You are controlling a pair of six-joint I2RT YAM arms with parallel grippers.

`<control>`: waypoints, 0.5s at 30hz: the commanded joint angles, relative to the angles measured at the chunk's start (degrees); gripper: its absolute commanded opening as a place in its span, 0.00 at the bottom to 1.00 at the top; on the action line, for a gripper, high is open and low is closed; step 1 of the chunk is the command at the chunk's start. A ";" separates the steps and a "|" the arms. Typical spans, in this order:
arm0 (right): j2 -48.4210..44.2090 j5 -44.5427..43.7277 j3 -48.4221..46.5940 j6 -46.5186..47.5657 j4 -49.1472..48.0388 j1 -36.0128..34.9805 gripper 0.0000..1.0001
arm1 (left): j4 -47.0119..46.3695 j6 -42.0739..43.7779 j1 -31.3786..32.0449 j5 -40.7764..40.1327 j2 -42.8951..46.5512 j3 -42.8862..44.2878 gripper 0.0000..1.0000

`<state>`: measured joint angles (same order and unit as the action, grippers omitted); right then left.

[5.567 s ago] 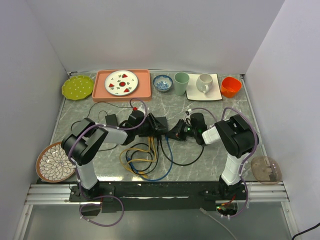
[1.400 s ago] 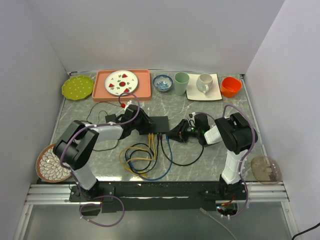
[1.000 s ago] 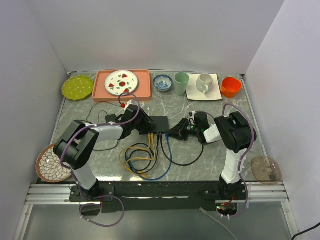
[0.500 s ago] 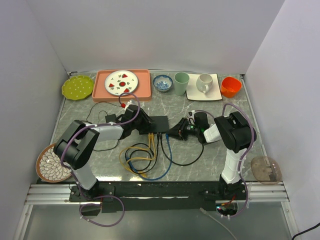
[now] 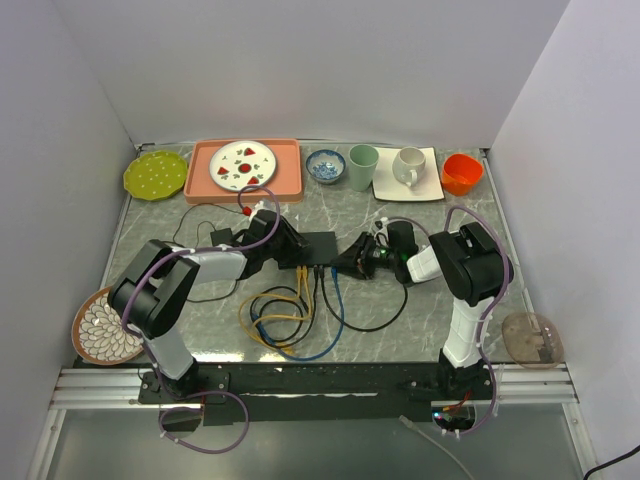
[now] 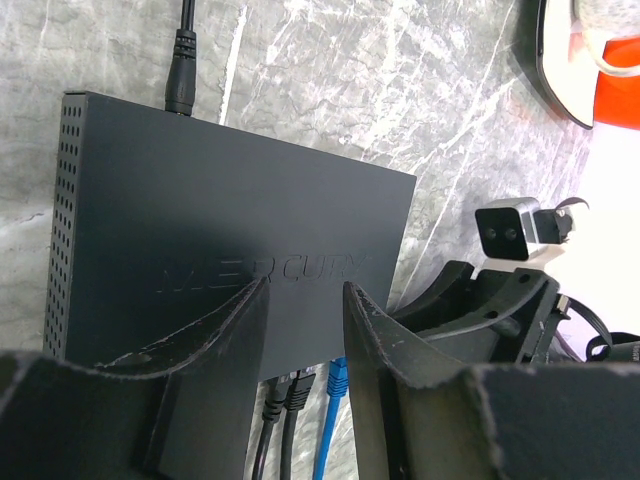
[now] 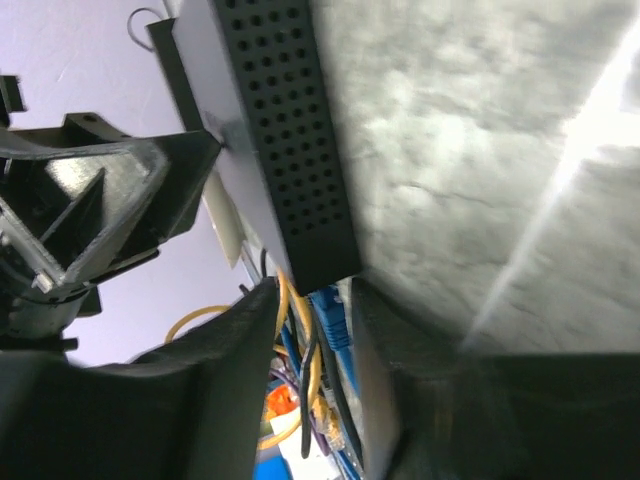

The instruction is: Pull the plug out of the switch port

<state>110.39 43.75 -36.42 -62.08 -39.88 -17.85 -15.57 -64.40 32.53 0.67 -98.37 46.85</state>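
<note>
right gripper was found nearer the switch in the top view than about a second and a half earlier. over the last second its fingers had been spread wider. they were now parted with nothing clamped. the blue plug and a yellow cable were seen in the gap between them, the plug nearer one finger than the other; contact could not be confirmed. the switch's perforated side wall lay just beyond the fingertips.

left gripper was not seen to have shifted over the last second. its fingers were held apart, tips laid over the switch's top by the port edge, embossed lettering just beyond them. nothing was pinched between them, and whether pressure was applied could not be told. black cables were seen below the gap, still plugged in.

the switch was unmoved on the marble table, between the two grippers. the blue plug was judged still seated in its port.

interpretation: the approach was judged complete, and the widening was read as the fingers being set to straddle the plug. closing on the plug body and a straight pull away from the port face were judged still outstanding. risk noted: the yellow cable could be caught in the same grip.
</note>
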 commanded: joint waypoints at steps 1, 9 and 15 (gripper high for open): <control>1.15 -5.78 1.09 4.51 7.18 0.18 0.48 | 0.90 -0.55 0.07 0.56 -0.60 -0.97 0.42; 2.02 -5.69 0.92 4.60 7.44 0.09 0.37 | 0.63 -0.90 -0.01 0.74 -0.60 -1.23 0.42; 1.85 -6.48 -0.22 5.05 9.56 0.18 0.27 | 0.63 -0.90 0.07 0.74 -0.60 -1.32 0.43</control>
<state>110.30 43.81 -36.77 -60.14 -38.76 -17.85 -15.99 -65.19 32.53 1.15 -98.37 46.57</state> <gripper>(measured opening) 0.303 0.425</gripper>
